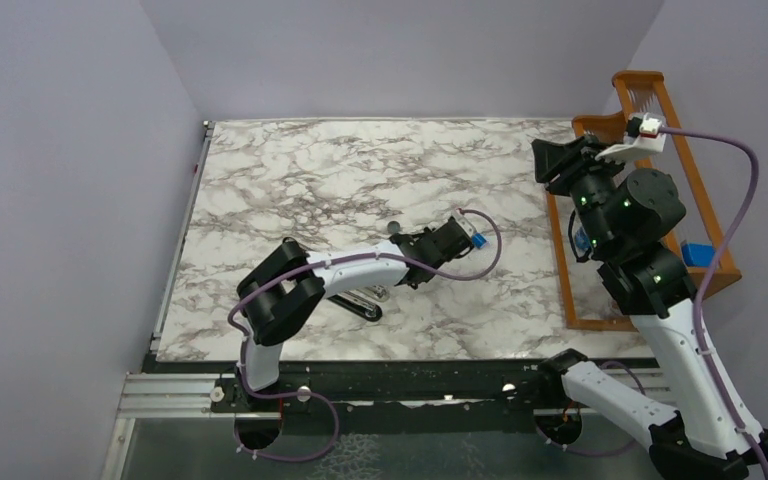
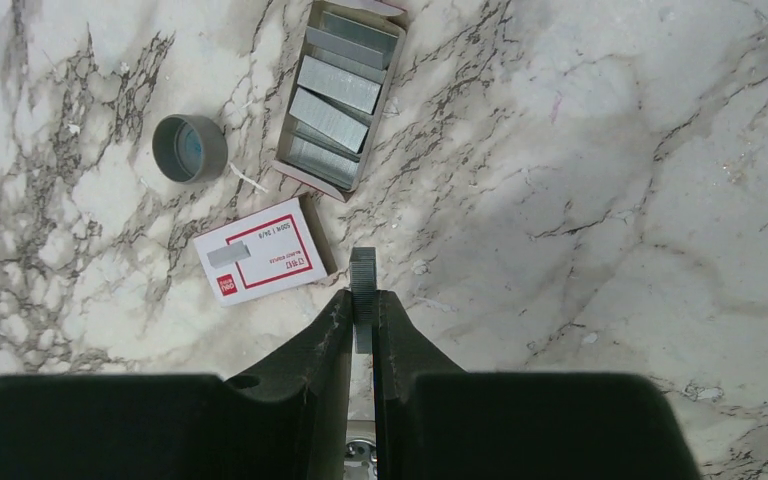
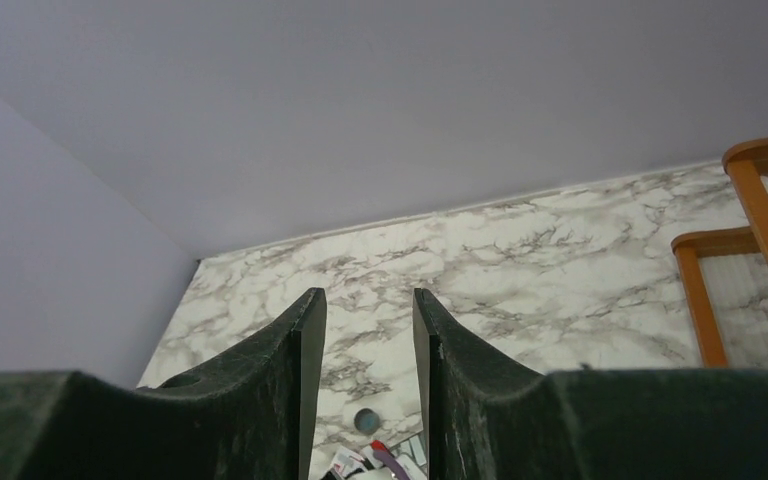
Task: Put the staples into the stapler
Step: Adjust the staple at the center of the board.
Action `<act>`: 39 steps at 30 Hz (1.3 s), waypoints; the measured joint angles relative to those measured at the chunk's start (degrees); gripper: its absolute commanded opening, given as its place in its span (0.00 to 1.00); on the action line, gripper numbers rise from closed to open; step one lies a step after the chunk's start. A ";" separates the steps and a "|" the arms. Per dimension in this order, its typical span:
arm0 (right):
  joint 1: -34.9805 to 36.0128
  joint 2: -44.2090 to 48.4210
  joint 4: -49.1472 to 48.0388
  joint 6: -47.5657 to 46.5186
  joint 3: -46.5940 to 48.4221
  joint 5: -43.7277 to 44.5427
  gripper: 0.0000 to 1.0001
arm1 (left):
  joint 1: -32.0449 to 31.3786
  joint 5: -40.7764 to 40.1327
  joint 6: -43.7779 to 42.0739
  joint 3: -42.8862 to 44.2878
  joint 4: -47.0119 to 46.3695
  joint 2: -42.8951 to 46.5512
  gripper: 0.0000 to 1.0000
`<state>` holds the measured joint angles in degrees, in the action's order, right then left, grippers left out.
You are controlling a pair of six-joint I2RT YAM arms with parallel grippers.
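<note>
Left wrist view: the left pincer is clenched on one strip of staples, held on edge above the marble tabletop. More staples lie in an open tray just beyond, near a white-and-red box sleeve and a grey round cap. The stapler lies partly under the left arm. The right pincer hangs released, empty, above the wooden rack.
</note>
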<state>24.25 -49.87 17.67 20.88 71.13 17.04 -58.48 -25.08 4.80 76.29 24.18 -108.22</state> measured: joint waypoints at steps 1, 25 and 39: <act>0.00 0.02 0.07 -0.02 0.74 -0.07 0.41 | -0.87 -1.38 -0.98 0.52 0.55 -0.57 0.15; 0.00 -2.51 2.45 -1.44 -0.72 -1.90 0.41 | -11.85 -20.44 -11.43 3.17 2.54 -10.51 0.15; 0.00 -5.11 3.43 -1.46 -1.11 -3.98 0.42 | -13.35 -22.56 -11.93 3.17 2.60 -13.03 0.16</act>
<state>24.25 -54.98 21.10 19.42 70.02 13.06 -71.83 -47.64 -7.14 79.46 26.79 -121.25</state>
